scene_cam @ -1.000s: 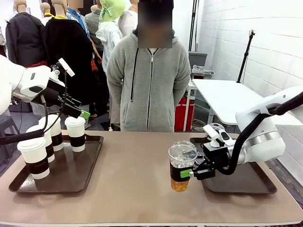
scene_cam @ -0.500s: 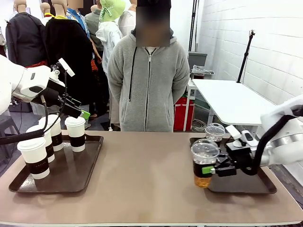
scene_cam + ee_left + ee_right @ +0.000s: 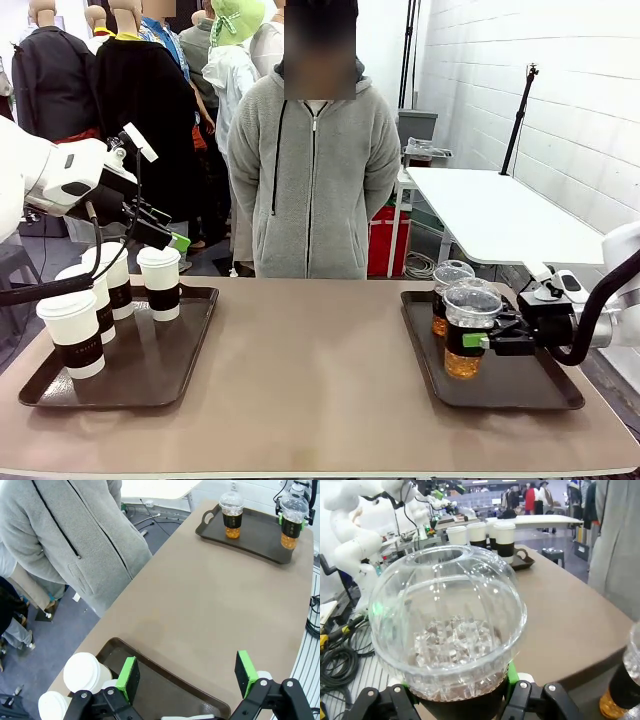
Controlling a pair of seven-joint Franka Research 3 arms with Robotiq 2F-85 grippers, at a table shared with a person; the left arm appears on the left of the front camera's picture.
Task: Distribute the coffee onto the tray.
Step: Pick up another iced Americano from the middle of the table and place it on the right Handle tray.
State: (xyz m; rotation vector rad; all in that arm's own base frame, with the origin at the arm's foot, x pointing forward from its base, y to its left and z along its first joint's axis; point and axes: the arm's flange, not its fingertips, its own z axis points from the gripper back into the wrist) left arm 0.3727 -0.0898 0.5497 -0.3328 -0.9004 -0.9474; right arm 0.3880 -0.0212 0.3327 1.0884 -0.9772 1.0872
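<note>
My right gripper point(image 3: 470, 342) is shut on a clear dome-lidded cup point(image 3: 470, 330) of amber coffee, holding it low over the right tray point(image 3: 520, 390); I cannot tell whether its base touches. In the right wrist view the held cup point(image 3: 447, 625) is close up between the fingers. A second clear cup point(image 3: 447, 290) stands on that tray just behind it. Several white lidded paper cups point(image 3: 160, 283) with brown sleeves stand on the left tray point(image 3: 150, 370). Above them my left gripper point(image 3: 172, 240) hangs open, its green pads point(image 3: 129, 679) wide apart over the tray.
A person in a grey hoodie point(image 3: 315, 180) stands at the table's far edge, hands behind the back. The brown tabletop point(image 3: 300, 370) lies bare between the two trays. A white table point(image 3: 500, 215) stands behind on the right.
My right gripper has carried the clear cup rightward from the middle of the table to over the right tray. The left arm has not moved.
</note>
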